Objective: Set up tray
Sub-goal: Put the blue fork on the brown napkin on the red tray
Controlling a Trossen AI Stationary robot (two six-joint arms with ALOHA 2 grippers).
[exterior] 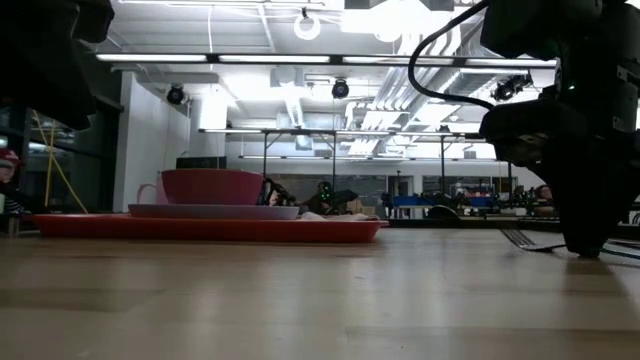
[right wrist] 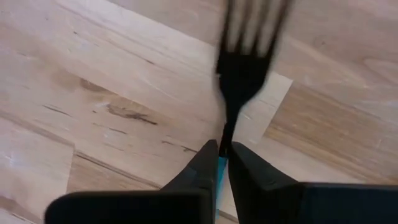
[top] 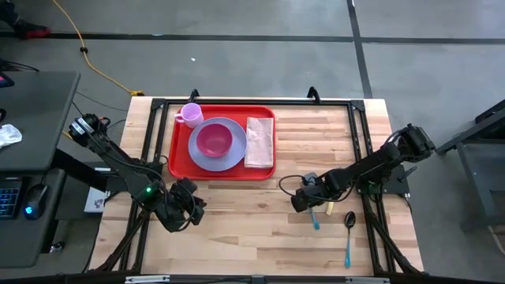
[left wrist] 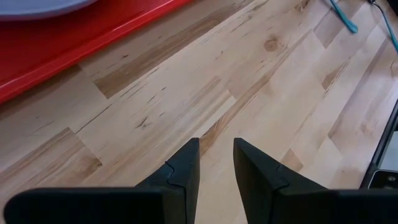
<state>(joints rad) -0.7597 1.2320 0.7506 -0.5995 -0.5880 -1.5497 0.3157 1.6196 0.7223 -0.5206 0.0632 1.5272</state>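
Pinching a fork, the right gripper has its two fingers closed tight on the blue handle just behind the dark head, tines pointing away from the wrist over bare wood. From above, that gripper sits near the table's right-front area, just off the tray's front-right corner, with the blue handle end sticking out below it. Fork looks lifted or tilted rather than flat, but the blur in the wrist view makes that hard to confirm

Tray is red, lying flat at the back-centre of the table. On it: lavender plate with a pink bowl in the middle, pink cup at the back-left corner touching the plate edge, beige napkin along the right side just beside the plate

Spoon with dark bowl and blue handle lies on the wood right of the fork, apart from the gripper

Left gripper hovers off the tray's front-left corner, holding nothing; in its wrist view the fingers stand slightly apart with a narrow gap, tray rim close ahead
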